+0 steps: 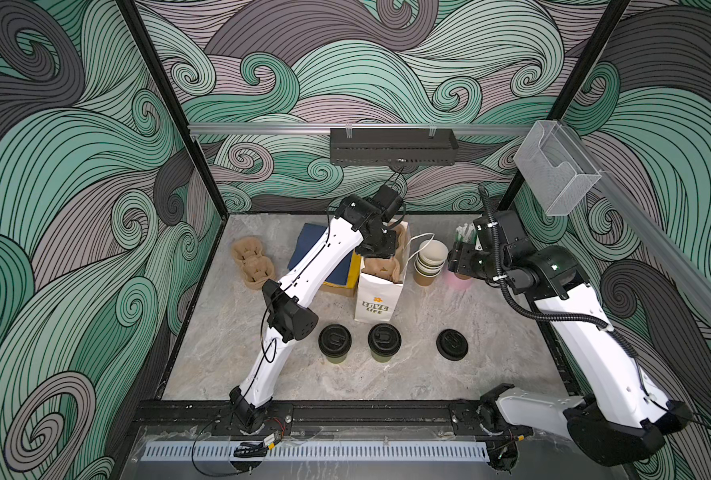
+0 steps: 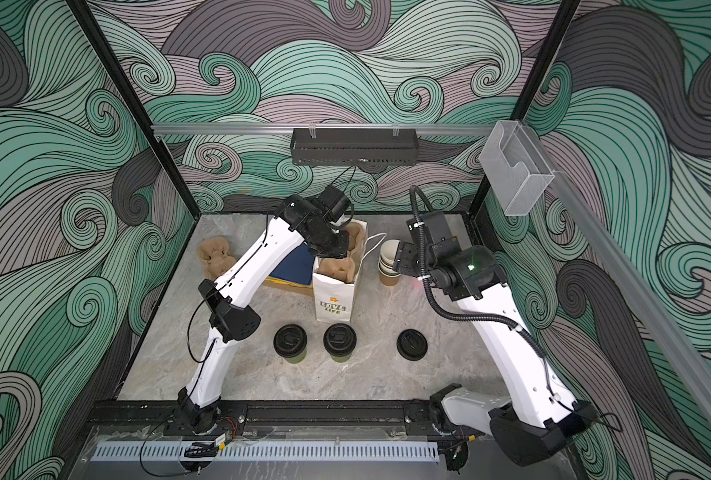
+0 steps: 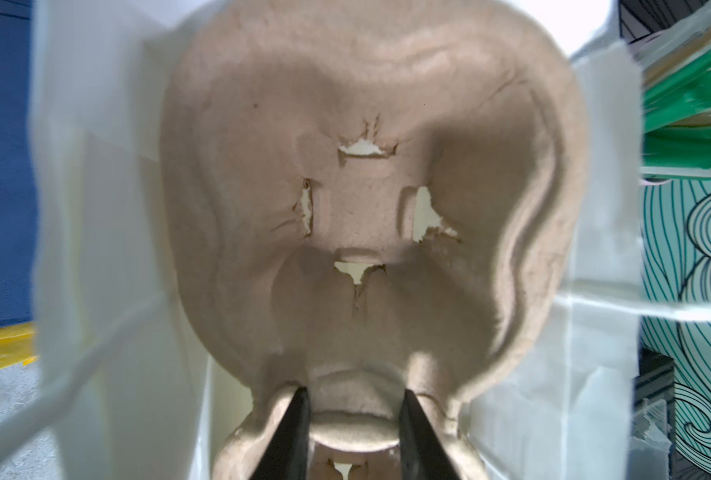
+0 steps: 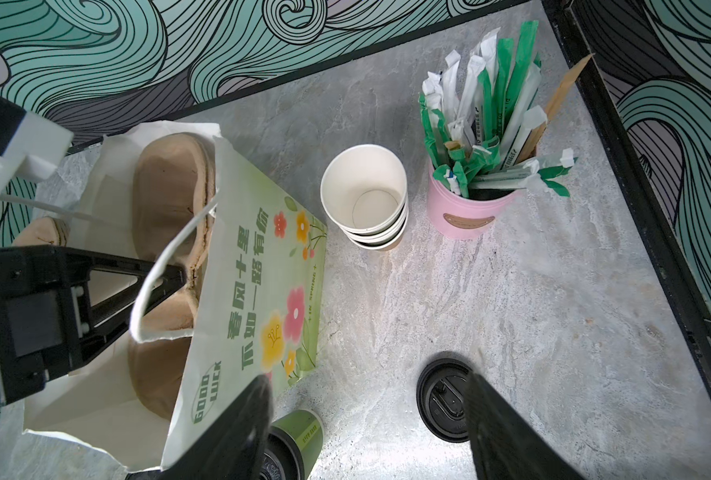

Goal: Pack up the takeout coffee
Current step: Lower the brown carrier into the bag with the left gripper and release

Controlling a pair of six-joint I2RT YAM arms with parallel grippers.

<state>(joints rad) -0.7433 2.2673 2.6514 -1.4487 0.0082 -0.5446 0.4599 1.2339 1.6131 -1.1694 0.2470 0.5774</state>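
Packing looks barely started: left tool pinches the cup tray in the bag; right tool hangs wide open, empty; both lidded cups stand on the table, just nearer.

Lidded cups stand before the bag — carrier inside, cup stack right of it.

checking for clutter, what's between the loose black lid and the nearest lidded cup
Bare tabletop between loose lid and lidded cup, in both top views.

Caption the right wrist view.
Left claw pinches brown moulded-pulp cup carrier inside flower-printed white paper bag; right claw open.
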